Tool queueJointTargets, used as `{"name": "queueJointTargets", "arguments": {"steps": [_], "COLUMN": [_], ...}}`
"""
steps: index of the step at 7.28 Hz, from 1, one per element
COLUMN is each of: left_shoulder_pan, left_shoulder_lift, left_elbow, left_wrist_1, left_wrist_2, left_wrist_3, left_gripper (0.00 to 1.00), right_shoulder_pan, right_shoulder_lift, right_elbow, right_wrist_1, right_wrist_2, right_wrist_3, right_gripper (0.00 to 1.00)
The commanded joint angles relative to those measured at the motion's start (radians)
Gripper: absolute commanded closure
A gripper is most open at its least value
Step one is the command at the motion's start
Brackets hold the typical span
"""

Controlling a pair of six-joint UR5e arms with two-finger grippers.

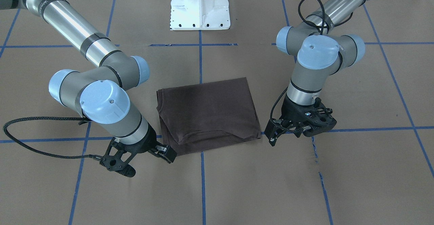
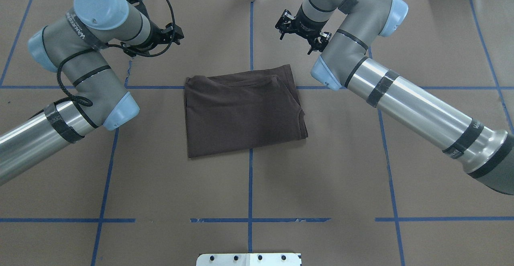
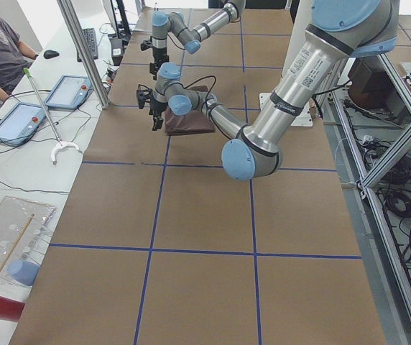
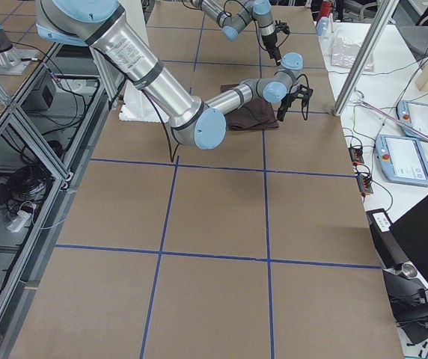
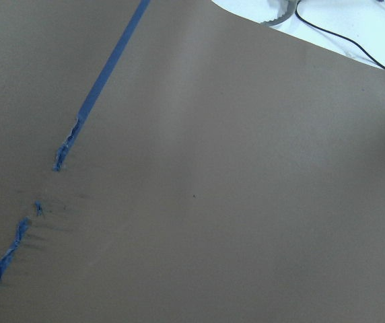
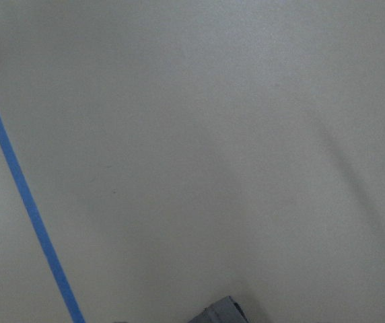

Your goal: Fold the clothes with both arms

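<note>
1. Overhead exterior: the dark brown T-shirt (image 2: pixel 241 113) lies flat on the table (image 2: pixel 341 185), straight out from the white pedestal base (image 2: pixel 249 259), across the blue tape line (image 2: pixel 250 185) that runs out from that base.
2. The shirt is already folded to a compact rectangle. Its long axis runs side to side as seen from the pedestal base, slightly skewed. A curved seam shows along the edge away from the base.
3. The left gripper (image 1: pixel 274 135) sits farther from the pedestal base than the shirt's far edge and off to the robot's left. It is apart from the cloth with nothing in it. Its jaws are spread.
4. The right gripper (image 1: pixel 166 154) is also farther from the pedestal base than that edge, off to the robot's right. The front view puts its tip at the shirt's corner, while the overhead shows it clear of the cloth. It carries no fabric, and the jaws are wide open.
5. Both wrist views show mostly bare table and tape, with a corner of the shirt at the bottom edge of the right one.
6. Key relation: from each gripper the shirt lies back toward the pedestal base and inward.
7. Judgement: the right gripper looks slightly nearer its corner. The folding looks close to done. Any further fold would call for both grippers to drop onto the two corners away from the base.
</note>
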Motion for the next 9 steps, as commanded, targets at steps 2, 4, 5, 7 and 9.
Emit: {"name": "queueJointTargets", "arguments": {"steps": [2,4,5,7,9], "left_shoulder_pan": [-0.163,-0.361,-0.471,-0.642,-0.661], "left_shoulder_lift": [0.178,0.320,0.370,0.486,0.631], "left_elbow": [-0.151,-0.165,-0.152,-0.152,-0.138], "left_wrist_1": [0.010,0.017,0.042,0.109,0.046], "left_wrist_2": [-0.170,-0.260,-0.298,-0.355,-0.438], "left_wrist_3": [0.340,0.745,0.967,1.435,1.540], "left_gripper": [0.00,0.00,0.00,0.00,0.00], "right_shoulder_pan": [0.190,0.444,0.546,0.733,0.850], "right_shoulder_lift": [-0.234,-0.432,-0.562,-0.733,-0.877], "right_elbow": [0.322,0.349,0.348,0.357,0.427], "right_wrist_1": [-0.316,-0.338,-0.347,-0.439,-0.503], "right_wrist_2": [0.037,0.217,0.236,0.237,0.230], "right_wrist_3": [-0.528,-0.945,-1.193,-1.588,-1.722], "right_gripper": [0.00,0.00,0.00,0.00,0.00]}}
